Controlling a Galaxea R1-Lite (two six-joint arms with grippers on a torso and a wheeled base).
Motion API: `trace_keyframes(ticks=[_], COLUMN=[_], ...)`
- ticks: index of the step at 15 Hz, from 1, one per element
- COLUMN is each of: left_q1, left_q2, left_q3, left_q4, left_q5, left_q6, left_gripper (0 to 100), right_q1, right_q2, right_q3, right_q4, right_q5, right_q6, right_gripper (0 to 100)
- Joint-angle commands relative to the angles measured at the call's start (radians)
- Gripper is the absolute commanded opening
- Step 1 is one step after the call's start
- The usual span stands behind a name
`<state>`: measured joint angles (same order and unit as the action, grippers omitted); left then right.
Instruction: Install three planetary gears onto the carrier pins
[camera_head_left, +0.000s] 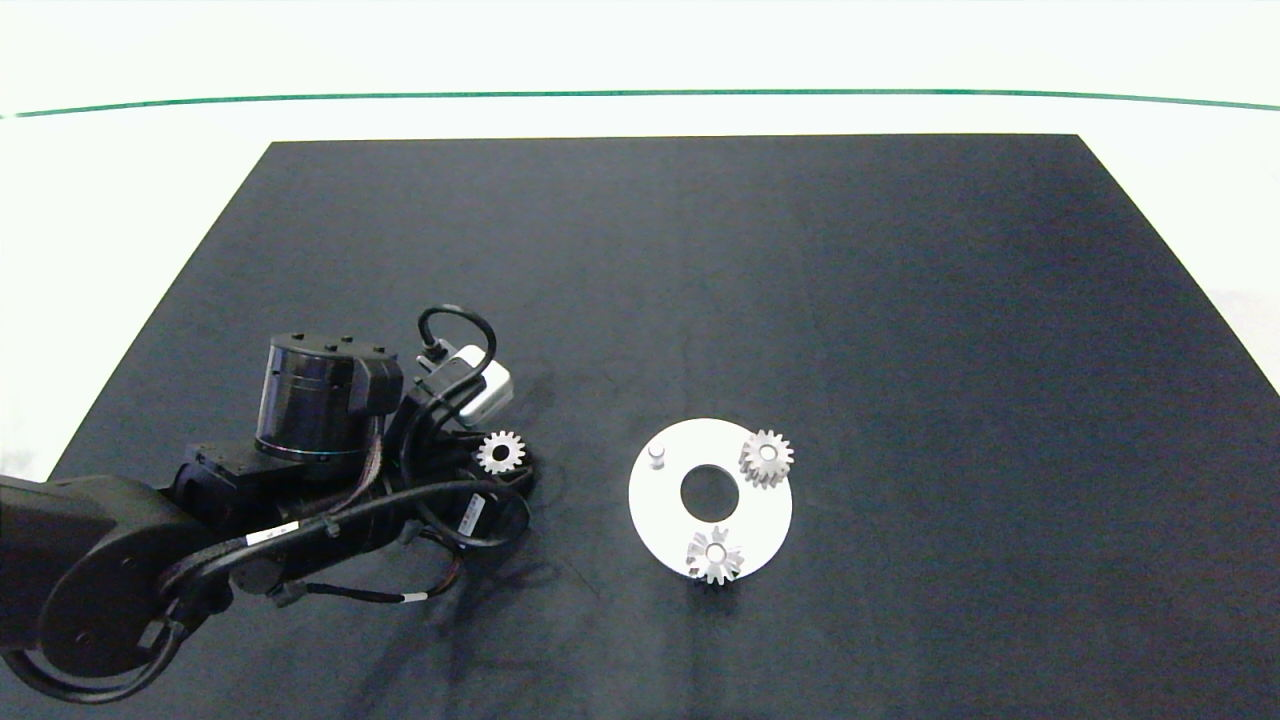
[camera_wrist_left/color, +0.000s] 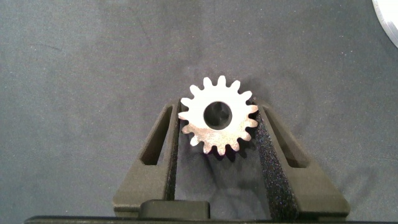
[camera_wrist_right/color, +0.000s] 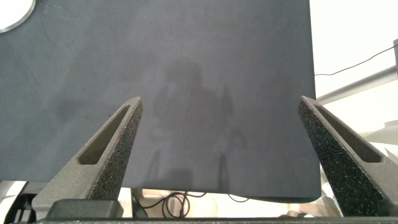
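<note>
In the left wrist view a silver gear (camera_wrist_left/color: 219, 116) sits between the two pads of my left gripper (camera_wrist_left/color: 217, 113), which is shut on its toothed rim. The head view shows that gear (camera_head_left: 500, 452) at the tip of the left gripper (camera_head_left: 503, 468), left of the white carrier disc (camera_head_left: 660, 510). Two more planetary gears (camera_head_left: 766, 458) (camera_head_left: 715, 555) sit on carrier pins at the disc's right and front. One bare pin (camera_head_left: 657, 455) stands at its back left. My right gripper (camera_wrist_right/color: 221, 102) is open over bare mat, outside the head view.
A black mat (camera_head_left: 900, 350) covers the table, with white table surface around it. The right wrist view shows the mat's edge (camera_wrist_right/color: 311, 124) and cables beyond it. A sliver of the white disc (camera_wrist_left/color: 388, 18) shows in the left wrist view.
</note>
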<state>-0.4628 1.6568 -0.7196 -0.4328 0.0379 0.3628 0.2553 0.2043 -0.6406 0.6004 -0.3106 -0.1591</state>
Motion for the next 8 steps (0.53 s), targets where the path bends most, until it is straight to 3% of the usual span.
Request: trace_keyframes(ticks=[1,5,8], left_q1=[-0.005,-0.077,-0.158], left_q2=[-0.003,-0.045,-0.051], left_q3=[0.012,-0.003,-0.043], left_q4=[0.000,0.005,0.011], left_q5=[0.000,0.002,0.039], left_q6=[0.002,-0.004,-0.002], left_gripper=[4,4,4], right_q1=[0.001,0.001,-0.001], right_q2=[0.001,0.000,0.000], right_q3=[-0.002,0.001,0.003], right_q4=[0.002,0.002,0.004], right_q5=[-0.001,-0.001,0.002], right_q6=[0.000,0.000,0.000], right_gripper=[100,100,100])
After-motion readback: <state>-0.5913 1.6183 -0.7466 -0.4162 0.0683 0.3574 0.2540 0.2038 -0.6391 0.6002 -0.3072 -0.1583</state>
